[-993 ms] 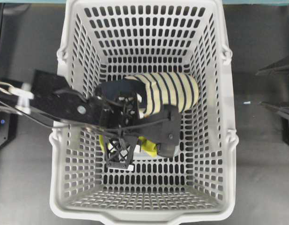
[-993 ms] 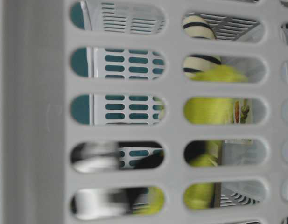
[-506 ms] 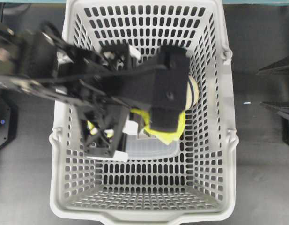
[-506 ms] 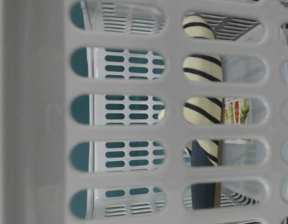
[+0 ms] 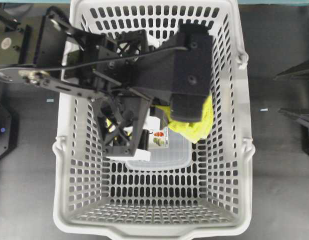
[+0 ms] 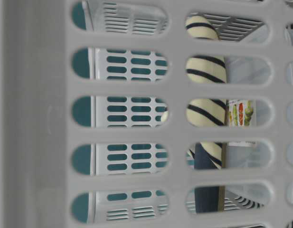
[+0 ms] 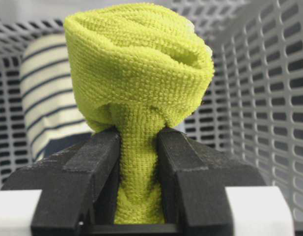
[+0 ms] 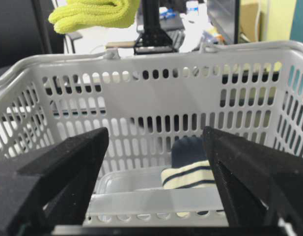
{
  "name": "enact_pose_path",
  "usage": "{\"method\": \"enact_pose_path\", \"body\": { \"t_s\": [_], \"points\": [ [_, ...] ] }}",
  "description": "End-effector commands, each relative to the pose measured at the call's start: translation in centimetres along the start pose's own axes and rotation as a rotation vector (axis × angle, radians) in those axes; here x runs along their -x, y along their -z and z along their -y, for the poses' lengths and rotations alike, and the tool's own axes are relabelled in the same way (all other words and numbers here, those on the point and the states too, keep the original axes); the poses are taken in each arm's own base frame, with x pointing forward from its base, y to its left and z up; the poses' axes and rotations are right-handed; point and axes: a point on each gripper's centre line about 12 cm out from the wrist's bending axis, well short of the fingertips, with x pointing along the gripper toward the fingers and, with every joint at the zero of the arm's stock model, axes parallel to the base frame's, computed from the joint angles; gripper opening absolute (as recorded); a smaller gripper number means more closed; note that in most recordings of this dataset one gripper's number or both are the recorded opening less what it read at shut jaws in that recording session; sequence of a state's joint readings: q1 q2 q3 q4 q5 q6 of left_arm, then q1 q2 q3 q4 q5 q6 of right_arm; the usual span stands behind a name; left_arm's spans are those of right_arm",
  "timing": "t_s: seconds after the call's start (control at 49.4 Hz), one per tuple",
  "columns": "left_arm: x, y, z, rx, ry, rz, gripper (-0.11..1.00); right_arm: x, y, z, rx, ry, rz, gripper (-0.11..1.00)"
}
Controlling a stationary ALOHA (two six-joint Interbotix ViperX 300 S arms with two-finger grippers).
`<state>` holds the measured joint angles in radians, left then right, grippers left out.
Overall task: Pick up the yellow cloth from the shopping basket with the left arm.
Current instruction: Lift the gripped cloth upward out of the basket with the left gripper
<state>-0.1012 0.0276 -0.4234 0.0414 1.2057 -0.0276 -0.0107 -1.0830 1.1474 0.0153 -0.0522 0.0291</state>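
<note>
The left arm point(image 5: 119, 70) probably hides the slipper point(image 7: 48, 98) overhead.

No words can be read; the label point(image 5: 160, 138) in the basket shows only blurred pictures

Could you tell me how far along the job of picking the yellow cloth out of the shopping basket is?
Mostly done. The left gripper is shut on the yellow cloth, pinching a bunched fold. The right wrist view shows the cloth above the shopping basket rim, so it has left the floor. The striped slipper lies inside. The right gripper is open and idle. At most, carrying it clear remains.
</note>
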Motion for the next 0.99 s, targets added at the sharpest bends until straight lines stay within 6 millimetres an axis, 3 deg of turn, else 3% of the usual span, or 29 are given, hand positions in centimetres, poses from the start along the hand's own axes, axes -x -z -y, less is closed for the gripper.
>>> {"method": "enact_pose_path", "body": {
  "t_s": [0.0,0.365,0.972],
  "points": [
    [3.9,0.4,-0.1,0.003,-0.001,0.097,0.20,-0.1,-0.4,0.0,-0.005,0.001,0.012,0.74],
    [4.9,3.9,-0.8,0.009,-0.004,0.360,0.20,-0.1,-0.3,0.0,-0.005,0.001,0.009,0.74],
    [3.1,5.6,-1.5,0.014,-0.020,0.317,0.20,-0.1,-0.2,0.0,-0.006,0.001,0.008,0.74]
  ]
}}
